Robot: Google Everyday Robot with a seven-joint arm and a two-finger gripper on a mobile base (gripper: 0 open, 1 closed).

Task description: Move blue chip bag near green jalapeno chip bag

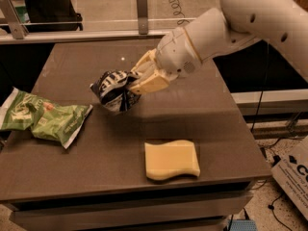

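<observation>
Blue chip bag (113, 91) crumpled in the grip of the tool (131, 83), left of centre and low over the worktop (207, 114); contact with the surface impossible to tell. Tool clamped on the bag's right end, cream fingers (149, 83) either side, reaching in from the upper right on a white arm (231, 28). To the left, green jalapeno chip bag (43, 119) lying flat by the worktop's left edge, near but apart. Toward the front, yellow wavy sponge (172, 159), well apart from both bags.

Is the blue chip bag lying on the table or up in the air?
Up in the air: the gripper pinches the blue chip bag, crumpled, above the table.
</observation>
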